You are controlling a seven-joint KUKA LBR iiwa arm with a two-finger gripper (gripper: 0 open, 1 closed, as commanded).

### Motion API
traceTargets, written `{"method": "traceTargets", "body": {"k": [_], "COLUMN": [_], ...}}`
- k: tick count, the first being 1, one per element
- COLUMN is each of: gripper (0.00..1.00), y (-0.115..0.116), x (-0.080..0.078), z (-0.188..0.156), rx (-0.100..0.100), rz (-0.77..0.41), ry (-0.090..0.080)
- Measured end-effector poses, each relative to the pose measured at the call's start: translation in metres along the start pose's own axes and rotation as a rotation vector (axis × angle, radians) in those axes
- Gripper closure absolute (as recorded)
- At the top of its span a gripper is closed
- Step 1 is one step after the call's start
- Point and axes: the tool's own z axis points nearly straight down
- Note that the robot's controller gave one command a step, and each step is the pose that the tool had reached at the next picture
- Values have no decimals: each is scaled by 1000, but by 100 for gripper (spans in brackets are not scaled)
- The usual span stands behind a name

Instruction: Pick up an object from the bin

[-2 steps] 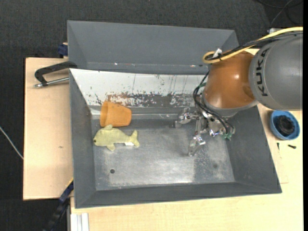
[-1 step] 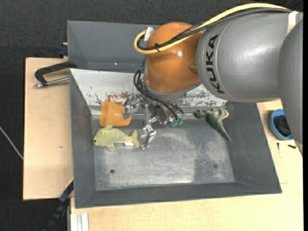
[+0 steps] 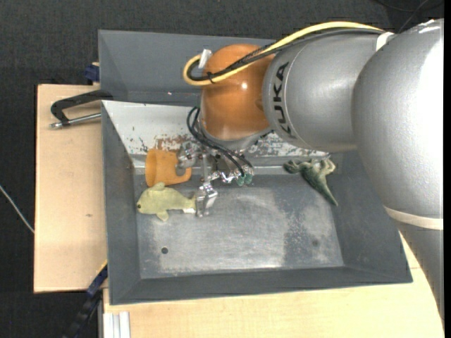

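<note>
So, at the left of the bin [image 3: 268, 234] an orange cup [image 3: 163, 167] lies by the back wall, with a pale yellow fish toy [image 3: 162, 201] just in front of it. The end effector [image 3: 205, 201] sits low at the fish's tail end; I cannot tell if it is open or closed. It is probably best to centre on the fish, clear of the cup, before closing. A green toy [image 3: 318, 176] lies well to the right.
</note>
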Motion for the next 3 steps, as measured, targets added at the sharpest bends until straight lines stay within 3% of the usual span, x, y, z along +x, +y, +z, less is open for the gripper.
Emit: {"method": "traceTargets", "body": {"k": [1,2,3], "gripper": [0,100,100], "y": [-18,-18,-18], "x": [13,12,19], "z": [48,47,-125], "rx": [-1,0,4], "rz": [81,80,-120], "ry": [1,-6,-16]}}
